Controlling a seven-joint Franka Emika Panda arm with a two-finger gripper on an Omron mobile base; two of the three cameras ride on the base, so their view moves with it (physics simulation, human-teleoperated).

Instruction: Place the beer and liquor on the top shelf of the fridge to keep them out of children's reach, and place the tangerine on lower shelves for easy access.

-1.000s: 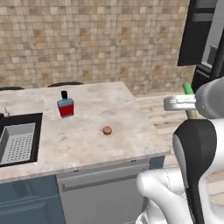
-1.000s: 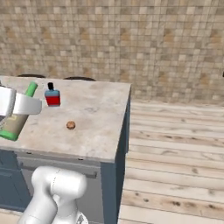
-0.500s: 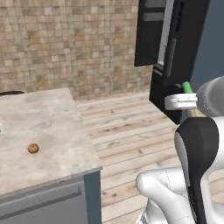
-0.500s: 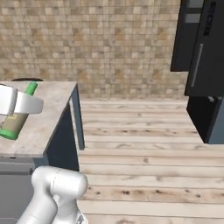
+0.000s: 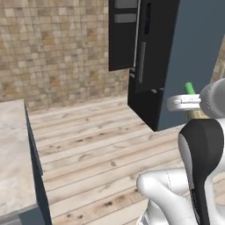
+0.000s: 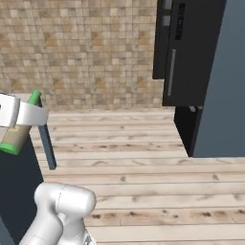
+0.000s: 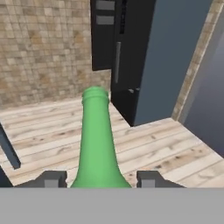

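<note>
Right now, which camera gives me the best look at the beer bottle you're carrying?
The hand view: the beer bottle rises between the fingers, its green neck and mouth unobstructed. The right base view shows its green top and tan label either side of the hand. The left base view shows just its tip and a bit of its label.

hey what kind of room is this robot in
Most likely a kitchen: a tall black fridge stands against a tan tiled wall, a stone-topped counter sits nearby, and the floor is wood plank.

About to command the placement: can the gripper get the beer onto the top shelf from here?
Probably not yet. The gripper holds the beer, but the fridge stands well off across bare wood floor, showing only its dark outside and the grey bins on an open door; no shelf is visible.
</note>
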